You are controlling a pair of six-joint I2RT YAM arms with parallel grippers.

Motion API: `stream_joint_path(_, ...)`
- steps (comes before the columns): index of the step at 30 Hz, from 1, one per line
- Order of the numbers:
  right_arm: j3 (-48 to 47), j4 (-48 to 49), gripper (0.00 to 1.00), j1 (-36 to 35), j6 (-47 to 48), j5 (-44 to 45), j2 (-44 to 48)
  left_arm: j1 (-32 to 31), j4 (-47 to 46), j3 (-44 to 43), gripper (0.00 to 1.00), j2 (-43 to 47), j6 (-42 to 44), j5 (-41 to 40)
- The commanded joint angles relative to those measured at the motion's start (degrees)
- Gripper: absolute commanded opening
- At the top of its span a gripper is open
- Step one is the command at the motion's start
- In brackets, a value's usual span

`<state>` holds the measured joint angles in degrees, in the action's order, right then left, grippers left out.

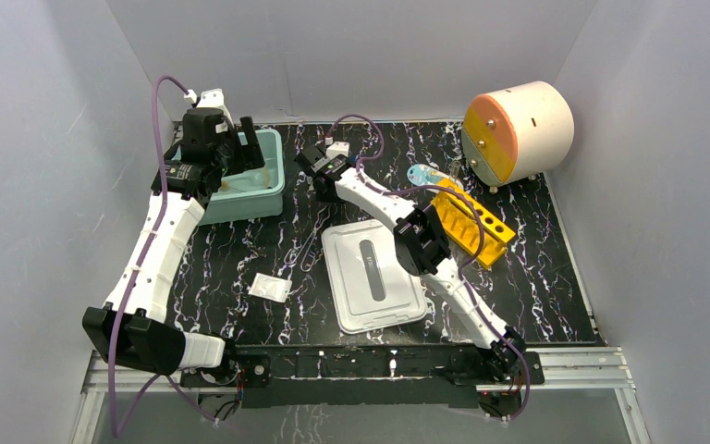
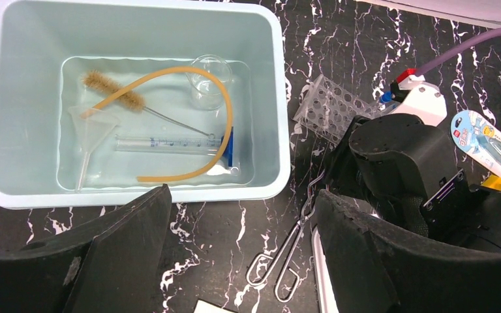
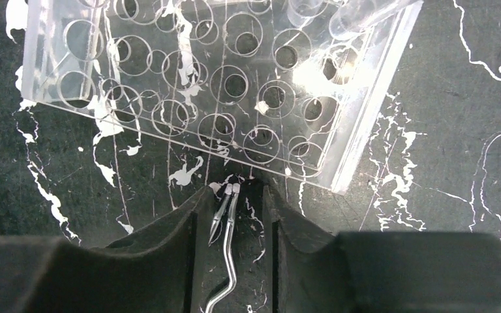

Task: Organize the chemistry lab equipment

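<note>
In the left wrist view a pale teal bin point(image 2: 280, 117) holds tan rubber tubing point(image 2: 218, 98), a bristle brush point(image 2: 114, 91), a glass funnel point(image 2: 91, 124), a clear flask point(image 2: 209, 78) and a graduated tube with a blue end point(image 2: 169, 142). My left gripper point(image 2: 241, 261) hangs open and empty above the bin's near side. Metal tongs point(image 2: 293, 241) lie on the table beside the clear tube rack point(image 3: 222, 85). My right gripper point(image 3: 236, 190) is low over the tongs' tips point(image 3: 227, 208). Its fingers stand on either side with gaps, so it is open.
A white lid point(image 1: 373, 275) lies in the middle. A white packet point(image 1: 269, 288) sits to its left. The yellow rack point(image 1: 473, 222) and a blue packaged item point(image 1: 425, 174) are at the right. The cream drum point(image 1: 518, 131) stands at the back right. Grey walls close in on three sides.
</note>
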<state>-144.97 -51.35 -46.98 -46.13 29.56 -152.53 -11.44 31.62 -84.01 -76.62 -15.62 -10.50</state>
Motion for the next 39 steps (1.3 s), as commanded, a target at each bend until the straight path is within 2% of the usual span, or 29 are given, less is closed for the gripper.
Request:
stream_joint_path(1, -2.1, -0.5, 0.38, 1.2, -0.5, -1.1, -1.1, -0.3, 0.5, -1.0, 0.8, 0.3, 0.4, -1.5)
stream_joint_path(8, -2.6, 0.6, 0.13, 1.8, -0.1, -4.3, -1.1, -0.4, 0.4, -1.0, 0.8, 0.2, -0.4, 0.1)
stream_joint_path(14, -2.8, 2.2, 0.0, 1.8, 0.9, -6.7, 1.5, -0.5, 0.1, 0.0, 0.81, 0.5, -1.3, 2.3)
stream_joint_path(22, 1.9, 8.0, 0.0, 2.7, 2.1, -12.5, 8.2, -1.2, -1.2, 4.2, 0.81, 1.8, -3.1, 9.5)
stream_joint_path(31, 17.1, 15.3, 0.0, 3.1, 1.4, -16.5, 20.2, -1.6, -4.3, 11.1, 0.8, 3.2, -6.4, 18.5)
stream_joint_path(39, 32.7, 21.7, 0.0, 3.5, 1.2, -19.5, 32.2, -4.0, -12.4, 19.1, 0.81, 2.3, -11.7, 37.9)
